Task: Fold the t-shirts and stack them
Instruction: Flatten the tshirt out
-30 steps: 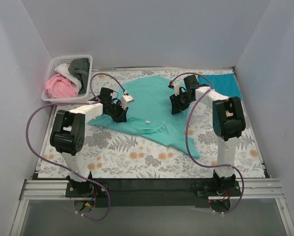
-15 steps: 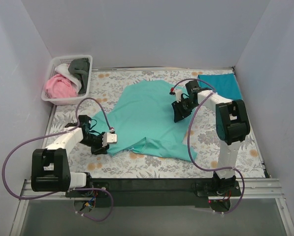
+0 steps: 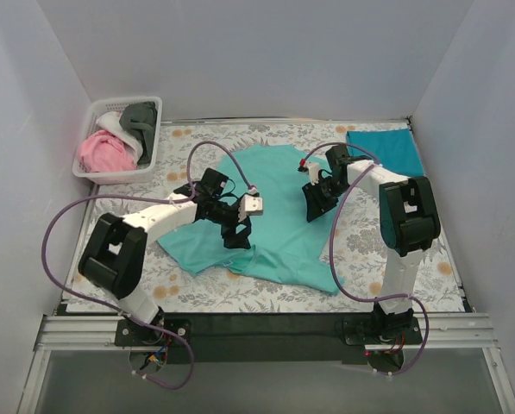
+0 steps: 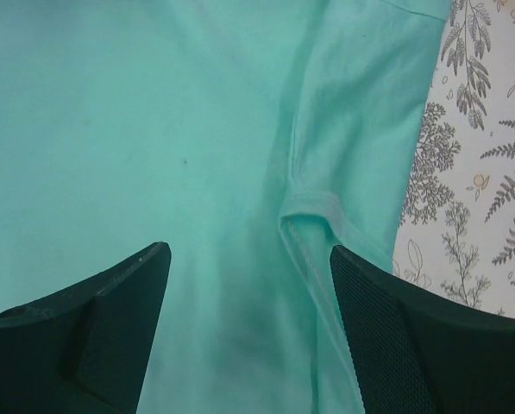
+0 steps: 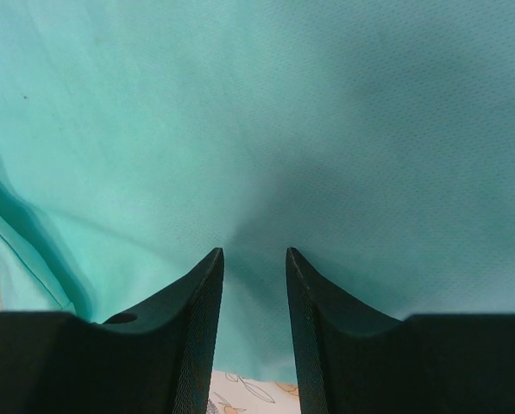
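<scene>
The left fingers [image 4: 110, 319] stand wide apart over the mint-turquoise t-shirt [image 3: 274, 185], which lies spread mid-bench on the floral cloth [image 3: 197, 289]. Farther in, the right fingers [image 5: 188, 336] stand slightly apart over it. A folded teal-blue t-shirt [image 3: 385, 148] lies at the far right corner.

The left gripper [image 3: 238, 235] moves from 8 o'clock to the middle of the mint-turquoise t-shirt [image 3: 279, 185], its jaws now apart; the shirt's 9 o'clock side now lies spread outward
</scene>
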You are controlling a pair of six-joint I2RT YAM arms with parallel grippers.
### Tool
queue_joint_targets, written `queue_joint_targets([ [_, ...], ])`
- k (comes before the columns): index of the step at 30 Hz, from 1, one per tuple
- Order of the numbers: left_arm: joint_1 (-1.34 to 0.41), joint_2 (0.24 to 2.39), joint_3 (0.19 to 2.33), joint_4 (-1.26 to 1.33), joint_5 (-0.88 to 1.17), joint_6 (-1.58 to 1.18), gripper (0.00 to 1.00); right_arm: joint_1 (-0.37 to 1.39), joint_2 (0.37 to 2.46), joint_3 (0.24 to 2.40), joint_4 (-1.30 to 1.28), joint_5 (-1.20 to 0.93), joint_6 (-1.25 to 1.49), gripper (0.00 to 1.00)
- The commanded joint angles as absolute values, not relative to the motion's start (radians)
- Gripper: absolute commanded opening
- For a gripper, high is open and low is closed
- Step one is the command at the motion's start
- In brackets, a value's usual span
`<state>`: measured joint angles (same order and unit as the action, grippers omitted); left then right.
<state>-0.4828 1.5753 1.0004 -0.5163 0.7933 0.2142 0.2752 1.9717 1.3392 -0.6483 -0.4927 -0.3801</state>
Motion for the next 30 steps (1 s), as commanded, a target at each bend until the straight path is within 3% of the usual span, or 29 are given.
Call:
queue_joint_targets([
  [1, -0.531, 1.65, 1.055, -0.433, 0.795, 0.058, 0.7, 0.278, 1.997, 1.358, -0.704, -0.466, -0.382, 0.36],
  [5, -0.616, 1.689, 1.051, -0.448, 0.772, 0.052, 0.65, 0.276, 2.006, 1.371, -0.706, -0.446, -0.38, 0.36],
  [8, -0.644, 1.684, 1.045, -0.553, 0.804, 0.103, 0.34, 0.276, 2.006, 1.371, -0.712, -0.431, -0.387, 0.36],
  [9, -0.647, 1.677, 1.04, -0.593, 0.813, 0.157, 0.17, 0.275, 2.003, 1.37, -0.715, -0.42, -0.391, 0.35],
  [12, -0.649, 1.593, 1.0, -0.793, 0.799, 0.35, 0.0, 0.275, 1.982, 1.353, -0.729, -0.393, -0.408, 0.33],
  [15, -0.649, 1.445, 0.914, -0.98, 0.746, 0.501, 0.0, 0.276, 1.956, 1.332, -0.75, -0.371, -0.428, 0.32],
  [17, -0.649, 1.34, 0.864, -1.058, 0.706, 0.574, 0.16, 0.276, 1.939, 1.321, -0.781, -0.37, -0.443, 0.3],
  [21, -0.647, 1.207, 0.818, -1.112, 0.637, 0.6, 0.33, 0.279, 1.895, 1.284, -0.836, -0.376, -0.479, 0.27],
  [24, -0.611, 1.138, 0.802, -1.065, 0.643, 0.474, 0.34, 0.296, 1.853, 1.269, -0.92, -0.429, -0.555, 0.29],
  [28, -0.303, 1.161, 0.842, -0.955, 0.768, 0.3, 0.33, 0.276, 1.772, 1.296, -0.943, -0.459, -0.597, 0.3],
  [30, -0.229, 1.204, 0.857, -0.879, 0.74, 0.118, 0.33, 0.253, 1.775, 1.378, -0.943, -0.463, -0.581, 0.3],
])
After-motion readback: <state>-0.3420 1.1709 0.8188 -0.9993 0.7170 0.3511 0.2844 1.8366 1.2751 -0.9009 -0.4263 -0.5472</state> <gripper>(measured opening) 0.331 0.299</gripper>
